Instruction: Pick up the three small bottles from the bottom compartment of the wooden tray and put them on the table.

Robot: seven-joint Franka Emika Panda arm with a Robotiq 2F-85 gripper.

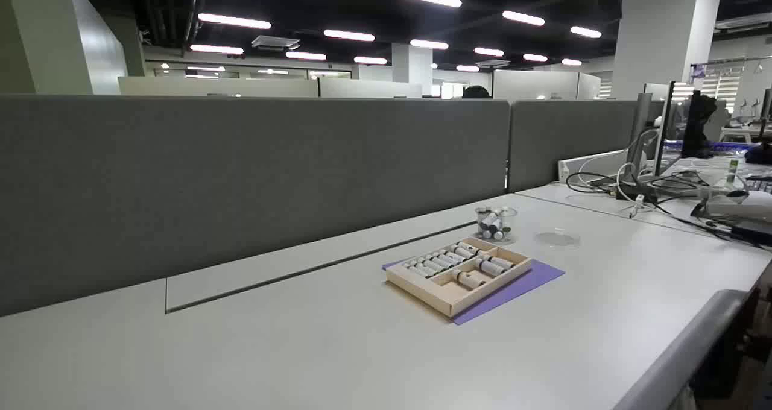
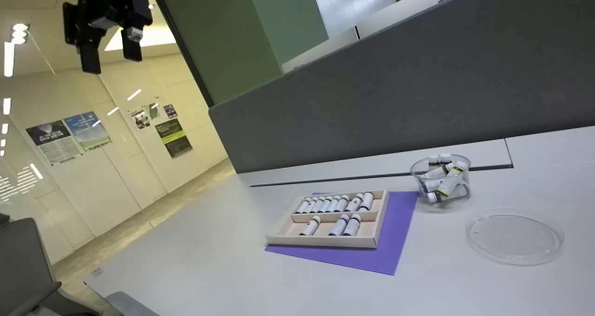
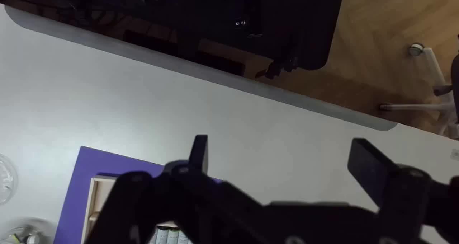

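Observation:
The three small bottles lie in the bottom compartment of the wooden tray (image 2: pixel 320 241), as seen in both exterior views. One bottle (image 2: pixel 310 225) lies alone on one side. The second bottle (image 2: pixel 339 225) and third bottle (image 2: pixel 352 225) lie side by side. In an exterior view the tray's light wall (image 1: pixel 419 292) also shows. The tray sits on the white table (image 1: pixel 271 350), partly over a purple mat. My gripper (image 2: pixel 111 58) hangs high above the table, open and empty. In the wrist view my gripper (image 3: pixel 281 158) has its fingers wide apart over bare table and hides most of the tray.
A row of similar bottles (image 2: pixel 331 203) fills the tray's upper compartment. A clear cup (image 2: pixel 467 186) full of bottles and a clear flat lid (image 2: pixel 513 239) stand beside the purple mat (image 2: pixel 399 241). A grey partition (image 1: pixel 271 187) runs behind. Cables (image 1: pixel 603 184) lie farther along the desk.

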